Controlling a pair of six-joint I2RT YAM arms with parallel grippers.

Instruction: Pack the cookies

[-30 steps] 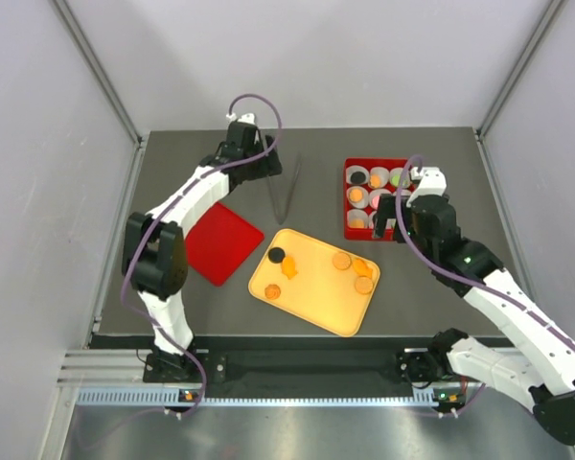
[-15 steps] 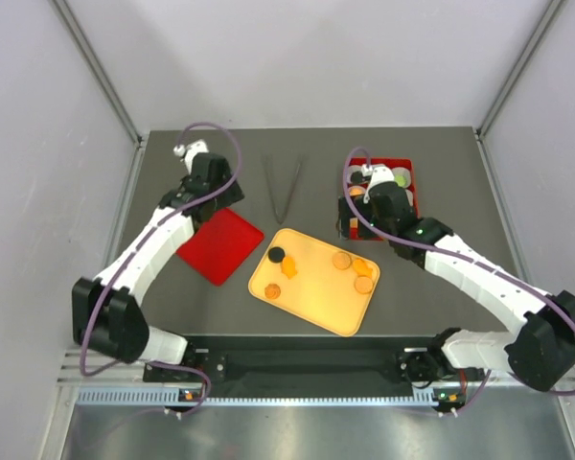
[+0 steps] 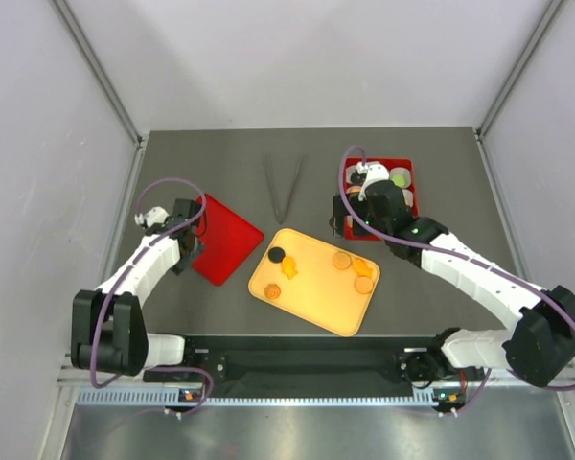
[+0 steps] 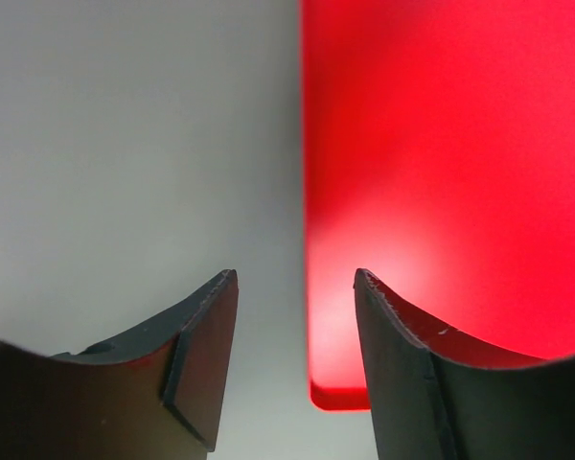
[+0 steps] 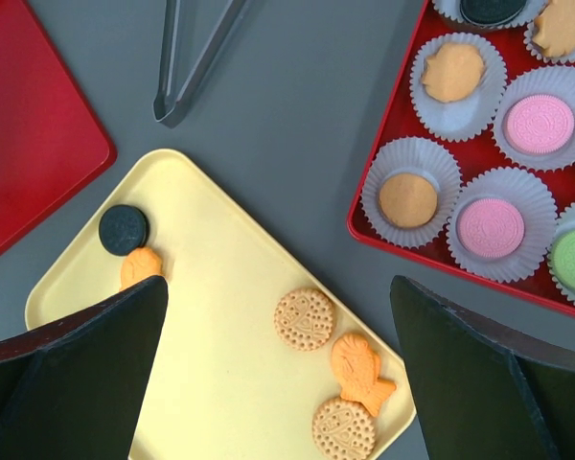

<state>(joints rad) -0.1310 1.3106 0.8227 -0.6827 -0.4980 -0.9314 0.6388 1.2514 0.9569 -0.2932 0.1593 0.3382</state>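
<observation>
The right gripper point(image 5: 278, 283), jaws spread wide and empty, hung by the red box, with the yellow tray point(image 5: 220, 383) at lower left of its wrist view, where cookies point(image 5: 304, 318) lay loose. More sat in paper cups point(image 5: 409, 196) in the red box point(image 5: 398, 123), upper right. The left gripper point(image 4: 295, 276), fingers apart, straddled a red lid's point(image 4: 441, 144) edge.
</observation>
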